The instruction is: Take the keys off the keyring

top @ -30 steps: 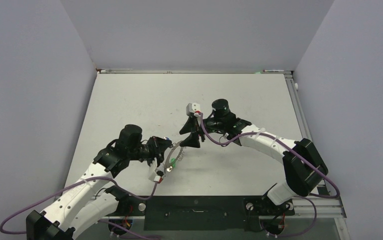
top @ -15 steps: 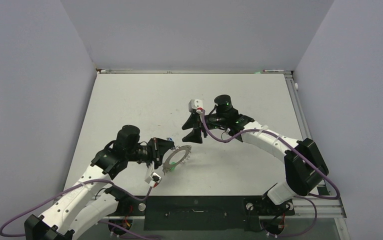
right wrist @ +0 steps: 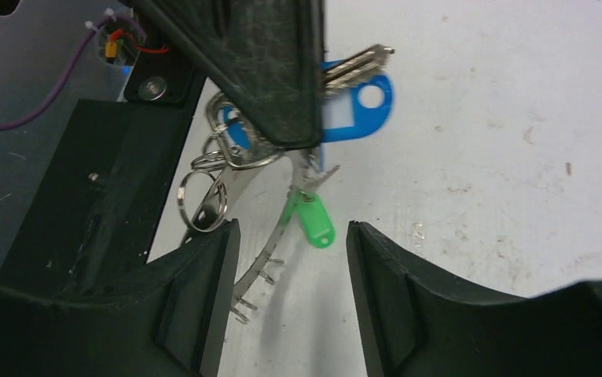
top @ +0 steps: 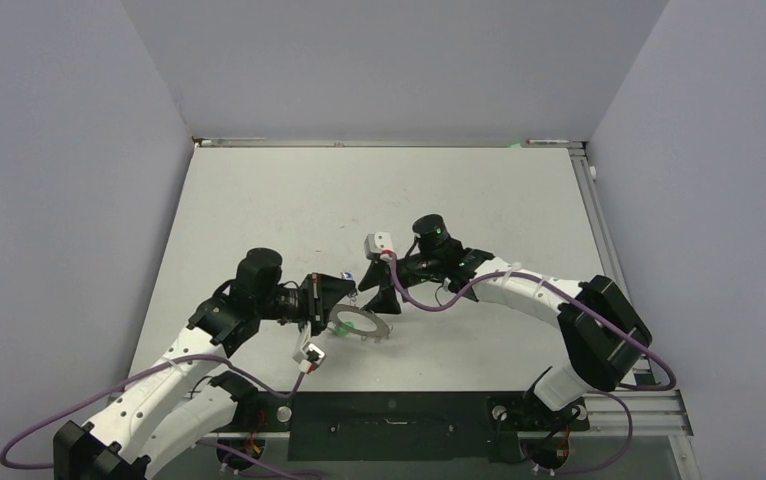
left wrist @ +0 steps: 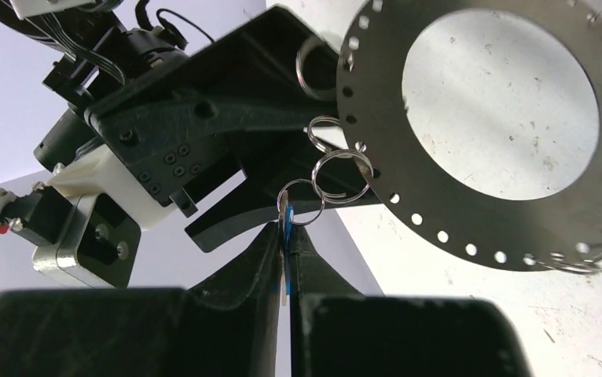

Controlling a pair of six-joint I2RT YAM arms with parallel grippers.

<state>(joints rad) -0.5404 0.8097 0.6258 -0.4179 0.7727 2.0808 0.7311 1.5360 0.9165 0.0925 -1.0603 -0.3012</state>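
The work is kept well up over the counter (top: 259, 200), towards its near middle, where both arms can reach it. The metal is clear of the surface.

The left pincer (left wrist: 286, 236) is clamped fully shut on the thin edge of the blue key (right wrist: 380, 114). The keyring (left wrist: 372, 118) is thus carried indirectly, hung from that key through the wire loops (left wrist: 343, 154) at its rim. The disc is thereby thrust out beyond the left fingers. This is presumably done so that its rim and the remaining tags are offered to the other arm while the ring is steadied against a pull.

The right pincer (top: 377, 292) is held with its jaws well apart and nothing gripped. In its own view the green key (right wrist: 313, 221) is seen dangling from the ring's edge just ahead of the gap. From this it is judged that the green key is being lined up for a grasp. No key has yet been freed.
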